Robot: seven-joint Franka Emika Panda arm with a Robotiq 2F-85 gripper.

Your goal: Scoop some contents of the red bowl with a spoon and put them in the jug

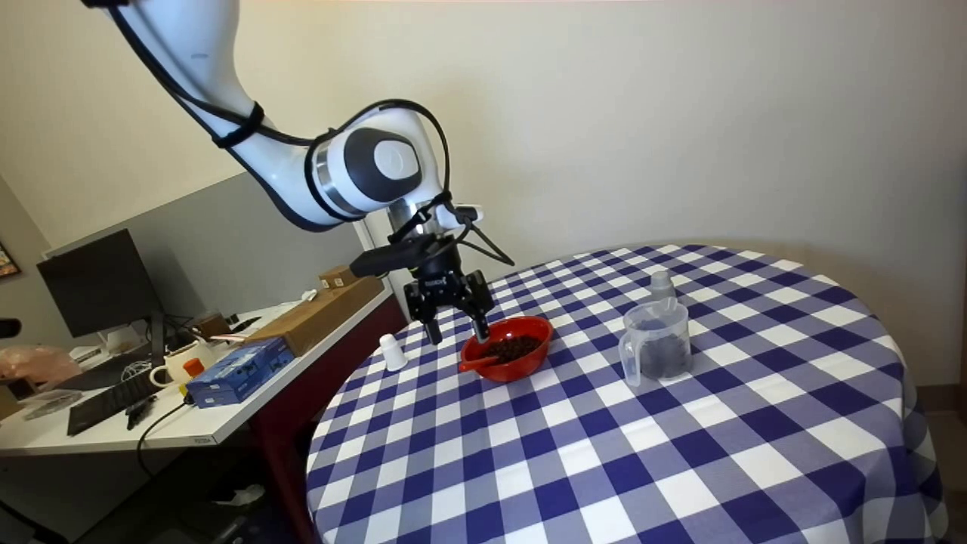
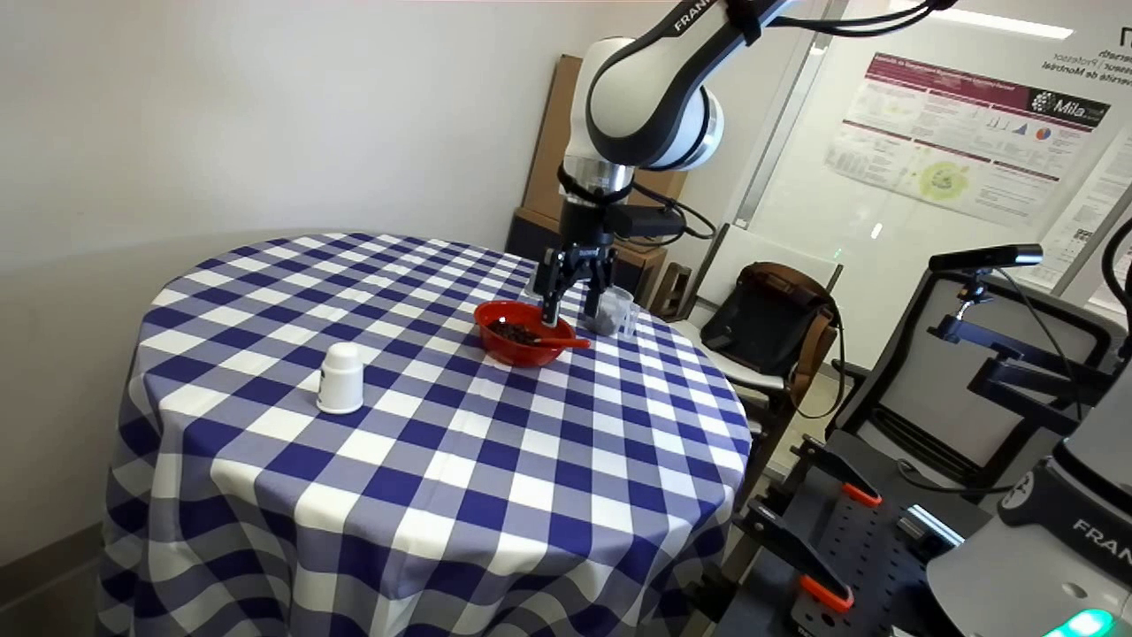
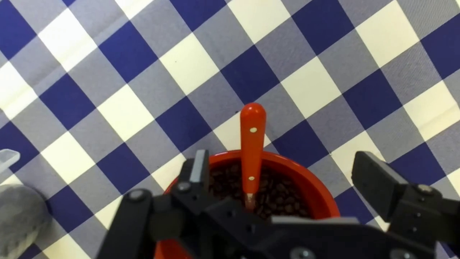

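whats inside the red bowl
The red bowl holds dark bean-like pieces and the lower end of a red-handled spoon. The spoon's head can't be made out, and the floor beneath the pieces is hidden.

Glossy bowl [image 1: 523, 370], matt cloth tablecloth [image 1: 604, 461]

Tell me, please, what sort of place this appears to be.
Probably a research lab or office: there is a poster with charts, a computer monitor and a robot arm.

Spoon [image 3: 253, 147] in red bowl [image 1: 521, 371], jug [image 1: 660, 334] upright
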